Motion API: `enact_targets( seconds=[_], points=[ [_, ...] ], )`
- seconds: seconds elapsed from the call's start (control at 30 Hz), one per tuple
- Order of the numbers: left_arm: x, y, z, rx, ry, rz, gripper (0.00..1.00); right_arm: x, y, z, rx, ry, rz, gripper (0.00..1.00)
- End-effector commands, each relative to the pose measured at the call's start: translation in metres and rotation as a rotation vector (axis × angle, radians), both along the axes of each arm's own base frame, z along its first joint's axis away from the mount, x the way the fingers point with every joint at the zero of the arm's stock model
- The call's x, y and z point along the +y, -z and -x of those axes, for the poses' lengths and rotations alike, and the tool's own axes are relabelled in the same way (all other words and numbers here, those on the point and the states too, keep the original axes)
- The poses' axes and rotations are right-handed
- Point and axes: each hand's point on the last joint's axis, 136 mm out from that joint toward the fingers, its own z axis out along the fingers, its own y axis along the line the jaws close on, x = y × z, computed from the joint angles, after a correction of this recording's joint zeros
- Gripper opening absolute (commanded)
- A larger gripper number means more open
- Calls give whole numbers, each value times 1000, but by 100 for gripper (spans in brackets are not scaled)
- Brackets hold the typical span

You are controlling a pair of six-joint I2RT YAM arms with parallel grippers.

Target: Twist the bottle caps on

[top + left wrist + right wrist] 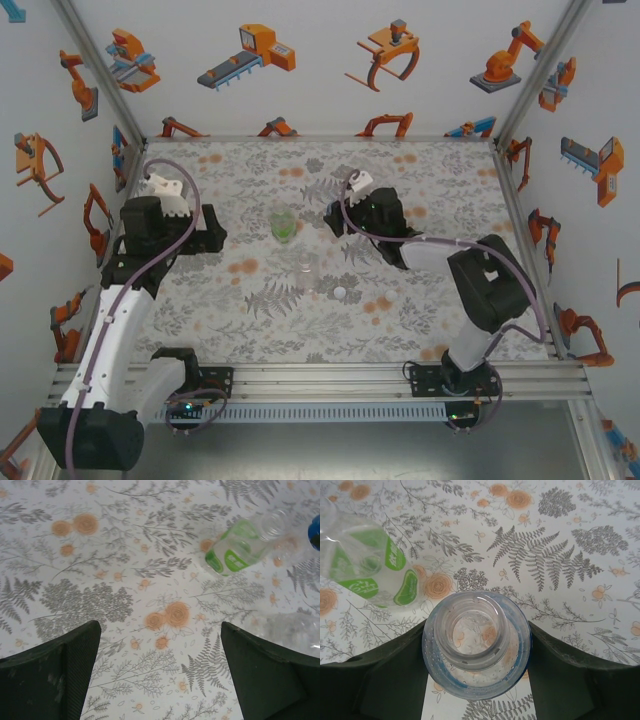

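My right gripper [476, 645] is shut on the blue-label bottle [475, 645]. The bottle stands upright with its open, capless mouth facing up, and a finger presses on each side of it. The green-tinted bottle [367, 567] stands just beyond it to the left, also uncapped [284, 227]. The plain clear bottle [308, 270] stands mid-table. One white bottle cap [340, 292] lies on the cloth near it. My left gripper [160, 670] hangs open over bare cloth, with the green-tinted bottle [235, 550] ahead to its right.
The floral tablecloth [250, 310] covers the whole work area, walled in by patterned panels. An aluminium rail [320, 375] runs along the near edge by the arm bases. The left arm [160, 235] reaches in from the left side.
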Motion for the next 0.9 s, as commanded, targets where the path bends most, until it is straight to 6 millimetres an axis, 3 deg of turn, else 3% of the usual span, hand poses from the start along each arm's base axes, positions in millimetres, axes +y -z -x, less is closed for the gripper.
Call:
enact_targets(
  seconds=[0.0,0.1,0.33,0.5,0.67,0.87],
  points=[
    [-23,-18,2,-49,130,29,97,-3,-36,11,-50,-6,-31,52],
    [-39,-37,4,-91,198,90,97,-8,-49,21,-38,-15,-24,49],
    [-96,-93,12,-247,447,271,97,-9,-87,60,11,-137,11,40],
    [-137,-125,26,-376,643,334,97,-12,-125,93,24,-228,-2,37],
    [-178,-143,45,-463,846,360,100,-16,-163,124,5,-304,-27,36],
    [-228,-144,71,-524,1055,324,97,-21,-200,147,-9,-349,-79,32]
  ],
)
